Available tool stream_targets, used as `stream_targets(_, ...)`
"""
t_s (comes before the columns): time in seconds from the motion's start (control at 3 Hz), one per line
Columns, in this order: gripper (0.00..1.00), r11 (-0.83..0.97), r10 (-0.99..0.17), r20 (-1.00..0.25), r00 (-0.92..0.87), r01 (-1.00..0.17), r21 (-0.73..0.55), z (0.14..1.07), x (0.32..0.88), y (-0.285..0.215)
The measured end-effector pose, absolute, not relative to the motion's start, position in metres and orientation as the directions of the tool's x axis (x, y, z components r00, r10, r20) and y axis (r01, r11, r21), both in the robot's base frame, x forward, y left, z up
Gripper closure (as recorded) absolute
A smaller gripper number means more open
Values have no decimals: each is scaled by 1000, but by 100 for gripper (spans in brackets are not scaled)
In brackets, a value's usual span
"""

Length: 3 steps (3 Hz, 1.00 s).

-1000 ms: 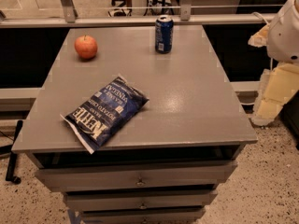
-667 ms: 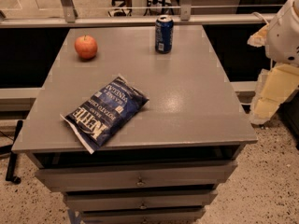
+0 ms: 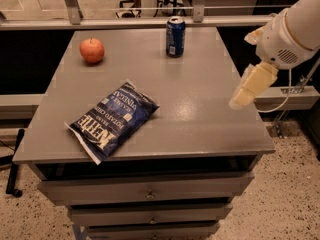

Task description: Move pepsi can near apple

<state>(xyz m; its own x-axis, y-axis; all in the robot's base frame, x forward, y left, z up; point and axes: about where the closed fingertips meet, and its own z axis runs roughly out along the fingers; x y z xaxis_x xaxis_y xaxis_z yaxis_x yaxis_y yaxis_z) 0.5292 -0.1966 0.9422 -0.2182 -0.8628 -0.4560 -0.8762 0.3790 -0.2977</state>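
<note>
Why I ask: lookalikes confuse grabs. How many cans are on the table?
1: the can stands far back on the table, right of the apple. The gripper hangs over the right edge.

Gripper (image 3: 246,90): now over the right edge of the table (image 3: 200,114), no longer out beside it.
Arm (image 3: 292,31): shifted left, toward the tabletop.
</note>
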Motion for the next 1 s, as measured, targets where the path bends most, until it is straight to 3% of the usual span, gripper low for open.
stream_targets(0.67, 0, 548, -579, -803, -143, -797, -253, 919, 683, -165)
stream_targets(1.0, 0, 582, -461, -882, -102, -785, -213, 919, 733, -152)
